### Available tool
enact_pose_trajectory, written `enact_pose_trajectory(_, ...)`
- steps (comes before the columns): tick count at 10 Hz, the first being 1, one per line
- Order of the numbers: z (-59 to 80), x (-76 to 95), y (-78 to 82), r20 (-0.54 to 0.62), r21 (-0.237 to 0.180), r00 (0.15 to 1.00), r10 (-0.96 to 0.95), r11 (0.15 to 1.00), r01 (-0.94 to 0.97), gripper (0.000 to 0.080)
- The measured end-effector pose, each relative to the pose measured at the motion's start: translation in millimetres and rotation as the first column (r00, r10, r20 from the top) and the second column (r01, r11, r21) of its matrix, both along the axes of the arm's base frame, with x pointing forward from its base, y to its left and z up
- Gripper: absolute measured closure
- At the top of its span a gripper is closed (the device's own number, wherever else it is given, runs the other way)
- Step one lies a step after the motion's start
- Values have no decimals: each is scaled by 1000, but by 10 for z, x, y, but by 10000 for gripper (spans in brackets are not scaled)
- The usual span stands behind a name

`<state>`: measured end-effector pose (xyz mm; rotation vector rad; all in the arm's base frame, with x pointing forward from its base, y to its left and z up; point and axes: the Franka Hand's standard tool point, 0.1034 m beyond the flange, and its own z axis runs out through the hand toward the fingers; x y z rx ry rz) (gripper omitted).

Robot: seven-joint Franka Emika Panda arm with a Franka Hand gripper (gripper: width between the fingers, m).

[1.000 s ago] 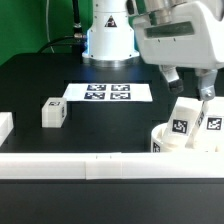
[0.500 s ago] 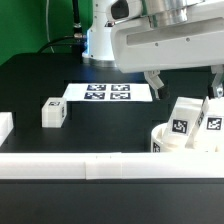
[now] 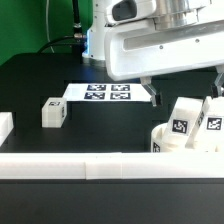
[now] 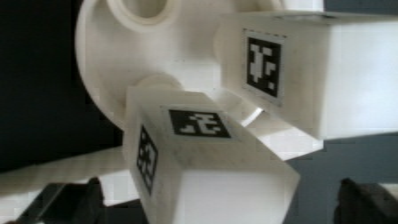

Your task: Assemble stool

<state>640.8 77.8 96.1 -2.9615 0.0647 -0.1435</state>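
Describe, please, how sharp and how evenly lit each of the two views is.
Exterior view: the arm is soft and nearly blown-out white, while the tags on the marker board and the loose leg look fairly crisp. Wrist view: the seat and two legs fill the frame, slightly soft, tags legible; the dark fingertips are blurred.

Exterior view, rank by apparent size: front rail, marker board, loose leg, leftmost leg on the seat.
1. front rail, spanning the frame.
2. marker board.
3. leftmost leg on the seat and loose leg: unranked. The seated one looks bigger but appears nearer the camera.
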Motion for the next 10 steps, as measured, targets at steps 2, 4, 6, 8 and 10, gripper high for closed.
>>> enact_pose_trajectory(2,-20,61,-28,15,-29,986,166,986,-166,151)
enact_pose_trajectory(4,-31,56,-39,30,-45,962,271,962,-269,151)
enact_pose_trajectory(6,-41,53,-60,41,-72,914,404,913,-401,151)
enact_pose_trajectory(8,-67,31,-54,34,-118,802,596,800,-589,151)
enact_pose_trajectory(10,-80,18,-60,26,-148,683,730,678,-720,151)
